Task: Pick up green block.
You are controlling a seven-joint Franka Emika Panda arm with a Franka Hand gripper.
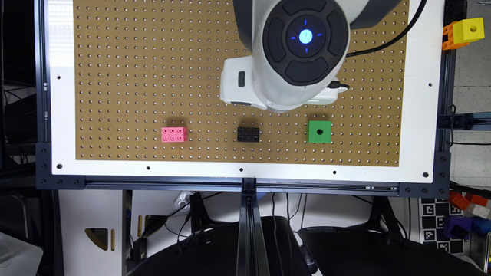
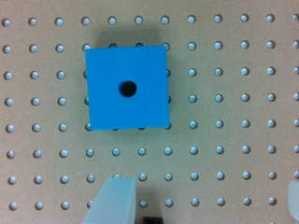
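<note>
Bright green block: plain cube, one round dark hole on top. Sitting flat on the brown pegboard, toward the exterior view's right, beside a black brick. Gripper fingers spread wide, holding nothing.

Pegboard: brown, perforated, set in a white counter with a dark metal frame.

Black studded brick: on the pegboard; serves as landmark.

Pink studded brick: on the pegboard, well apart from the black brick toward the exterior view's left, in line with it.

Yellow cube: one round hole, on orange pieces, off the pegboard at the frame's corner, far from the black brick.

Blue cube: one round dark hole, on the pegboard in the wrist view.
</note>
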